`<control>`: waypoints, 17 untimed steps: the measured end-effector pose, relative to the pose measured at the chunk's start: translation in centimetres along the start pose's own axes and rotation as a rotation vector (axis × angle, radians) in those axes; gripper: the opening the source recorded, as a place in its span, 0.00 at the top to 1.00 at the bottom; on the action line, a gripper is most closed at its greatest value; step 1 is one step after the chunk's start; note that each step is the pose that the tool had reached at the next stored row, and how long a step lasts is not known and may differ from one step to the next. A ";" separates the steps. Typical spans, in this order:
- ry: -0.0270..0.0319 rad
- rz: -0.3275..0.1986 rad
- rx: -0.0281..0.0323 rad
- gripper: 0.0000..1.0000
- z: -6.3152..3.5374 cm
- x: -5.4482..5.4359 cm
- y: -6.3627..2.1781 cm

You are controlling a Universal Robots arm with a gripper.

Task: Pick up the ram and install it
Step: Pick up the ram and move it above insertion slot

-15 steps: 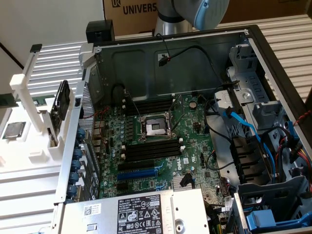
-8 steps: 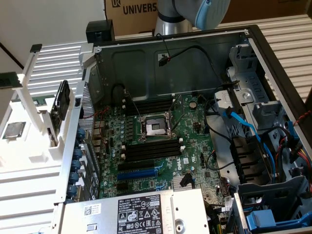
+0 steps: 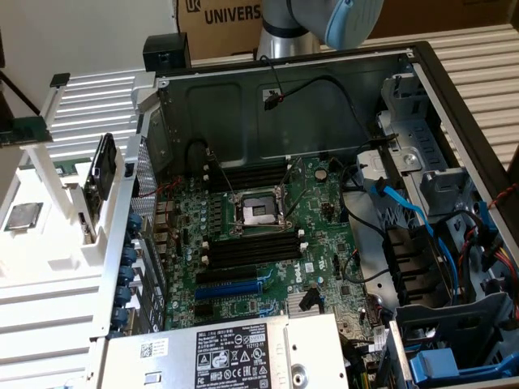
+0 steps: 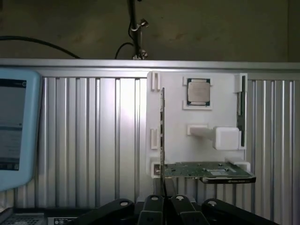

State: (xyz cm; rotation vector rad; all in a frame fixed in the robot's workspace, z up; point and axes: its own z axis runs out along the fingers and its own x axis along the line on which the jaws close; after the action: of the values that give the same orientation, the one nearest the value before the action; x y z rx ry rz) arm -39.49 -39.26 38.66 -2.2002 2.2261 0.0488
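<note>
In the wrist view my gripper [image 4: 164,200] is shut on the ram [image 4: 162,140], a thin dark stick seen edge-on that reaches out from between the fingers [image 4: 151,209]. Beyond it lies a white parts fixture [image 4: 173,122]. I cannot tell whether the ram's far end still touches the fixture. In the exterior view the open computer case [image 3: 422,89] holds a green motherboard [image 3: 316,243] with black memory slots [image 3: 247,247] below the processor socket [image 3: 258,212] and more slots [image 3: 247,177] above it.
The fixture [image 3: 49,259] carries a processor chip [image 4: 198,91], a circuit card [image 4: 211,171] and another dark stick [image 4: 241,105]. A blue-cased screen [image 4: 11,126] is beside it on the ribbed metal table. Cables [image 3: 405,211], a blue slot [image 3: 231,288] and a power supply [image 3: 235,356] crowd the case.
</note>
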 end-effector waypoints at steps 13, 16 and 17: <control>-0.0002 0.000 0.0060 0.88 -1.06 -0.1 -5.77; -0.0023 0.000 0.0111 0.88 -1.54 -0.1 -6.92; -0.0033 0.000 0.0125 0.88 -1.98 -0.2 -8.52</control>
State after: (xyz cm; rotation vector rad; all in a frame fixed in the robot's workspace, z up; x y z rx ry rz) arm -30.94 -39.25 40.52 -2.1927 2.2181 0.0384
